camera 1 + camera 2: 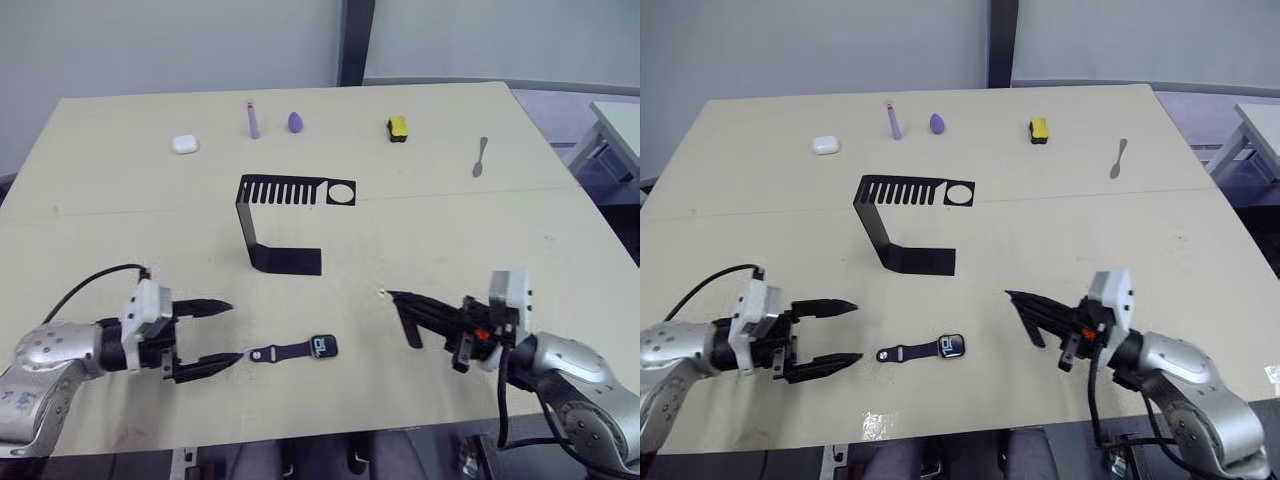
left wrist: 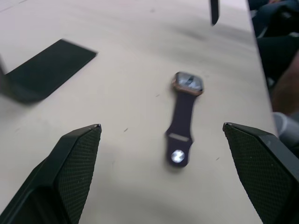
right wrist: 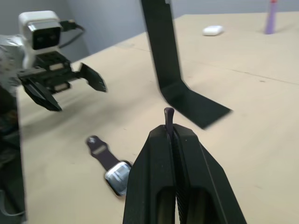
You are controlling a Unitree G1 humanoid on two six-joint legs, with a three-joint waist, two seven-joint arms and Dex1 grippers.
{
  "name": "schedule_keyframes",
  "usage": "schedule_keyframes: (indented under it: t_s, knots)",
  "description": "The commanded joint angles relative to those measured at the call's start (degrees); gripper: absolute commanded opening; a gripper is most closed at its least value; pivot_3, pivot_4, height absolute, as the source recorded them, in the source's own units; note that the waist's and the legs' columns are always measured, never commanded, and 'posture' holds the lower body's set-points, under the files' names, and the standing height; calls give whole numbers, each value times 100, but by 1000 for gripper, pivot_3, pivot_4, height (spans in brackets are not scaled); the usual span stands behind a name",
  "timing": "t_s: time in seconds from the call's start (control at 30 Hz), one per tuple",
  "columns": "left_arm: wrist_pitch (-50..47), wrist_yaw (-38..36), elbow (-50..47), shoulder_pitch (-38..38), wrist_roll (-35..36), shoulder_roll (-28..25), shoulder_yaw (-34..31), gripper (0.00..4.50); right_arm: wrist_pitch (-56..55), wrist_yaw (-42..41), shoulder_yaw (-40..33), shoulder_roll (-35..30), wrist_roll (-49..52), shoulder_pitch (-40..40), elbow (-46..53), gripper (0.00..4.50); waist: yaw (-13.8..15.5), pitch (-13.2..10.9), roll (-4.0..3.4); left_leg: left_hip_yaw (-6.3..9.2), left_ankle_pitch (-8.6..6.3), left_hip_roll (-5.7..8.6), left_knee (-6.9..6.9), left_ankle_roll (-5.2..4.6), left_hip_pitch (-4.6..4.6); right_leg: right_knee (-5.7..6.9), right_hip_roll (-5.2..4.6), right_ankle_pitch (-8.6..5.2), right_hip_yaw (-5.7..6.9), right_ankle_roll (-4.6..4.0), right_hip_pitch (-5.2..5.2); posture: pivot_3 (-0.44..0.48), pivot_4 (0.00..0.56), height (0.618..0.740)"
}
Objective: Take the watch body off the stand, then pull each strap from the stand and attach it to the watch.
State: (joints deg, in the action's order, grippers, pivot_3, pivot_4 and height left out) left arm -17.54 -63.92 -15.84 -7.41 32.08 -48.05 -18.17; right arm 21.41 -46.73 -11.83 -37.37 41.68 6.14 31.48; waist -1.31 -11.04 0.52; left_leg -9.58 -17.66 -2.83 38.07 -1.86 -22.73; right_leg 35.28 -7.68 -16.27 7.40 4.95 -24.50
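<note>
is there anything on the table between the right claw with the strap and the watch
Nothing visible. Bare table lies between the right claw, shut on the second strap, and the watch with one strap already on. The stand sits farther back, clear of that path.

silver-grey forearms; white wrist blocks; black cables; left hand (image 1: pixel 222 333), right hand (image 1: pixel 396 297) black-fingered

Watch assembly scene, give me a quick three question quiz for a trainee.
1. True or false: the watch body hangs on the stand.
2. Which pincer is shut on a strap? A left, B right.
3. Fill in: one strap is joined to the watch body, lying on the ____.

Key: 1 false, it lies on the table. 2 B; the right pincer holds it, the left pincer is open. 3 table.
</note>
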Motion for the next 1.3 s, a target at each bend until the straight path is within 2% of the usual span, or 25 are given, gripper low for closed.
schedule_keyframes:
  t_s: [0.03, 0.17, 0.33, 0.63, 0.73, 1.03, 1.2, 1.3]
  knots:
    - [569, -29, 614, -287, -198, -34, -810, 4478, -345, -135, -936, -175, -132, 294, -403, 0, -1, 1, 2, 0, -2, 0, 0, -4, 1, -1, -4, 1, -1, 1, 0, 0, 150, 740]
    - [868, -89, 1259, -457, -252, -85, -1324, 4478, -411, -81, -1670, -245, -190, 586, -1031, 0, 0, 1, 2, 1, -10, -6, 0, -16, 3, -1, -12, 0, -1, 0, 1, 0, 150, 740]
    - [1165, -217, 1694, -516, -320, -106, -1517, 4478, -776, -201, -2246, -233, -453, 838, -1885, 0, 3, 1, 2, 0, -11, -7, -2, -13, 4, 0, -15, 0, -4, -1, 1, 0, 150, 740]
    - [1240, -247, 1948, -127, -383, -120, -1231, 4478, -1265, -262, -2182, -123, -627, 586, -2431, 0, -47, -2, -3, 3, -19, -4, -10, -12, 27, 9, -36, 2, -13, -4, 26, 0, 150, 740]
    - [1148, -262, 1821, 34, -405, -92, -1005, 4478, -1278, -251, -2058, -76, -664, 528, -2437, 0, -57, -11, -21, 111, 7, 20, -13, -35, 39, -9, -74, 1, 117, -1, 103, 0, 150, 740]
    - [1032, -348, 1225, 488, -431, -103, -264, 4478, -1353, -334, -1939, -58, -810, 562, -2382, 0, 92, -11, -22, 93, -6, 18, -9, -9, 38, -10, -73, 1, 107, -2, 94, 0, 150, 740]
    - [998, -453, 675, 1043, -565, -54, 580, 4478, -1332, -384, -1716, -79, -832, 539, -2146, 0, 115, -11, -22, 84, 6, 18, -8, 9, 41, -2, -71, 1, 100, -3, 92, 0, 150, 740]
    - [1012, -513, 267, 1433, -920, -36, 1328, 4478, -1529, -546, -1549, -137, -978, 661, -1852, 0, 120, -11, -22, 80, 16, 19, -7, 13, 43, 3, -67, 1, 98, -3, 91, 0, 150, 740]
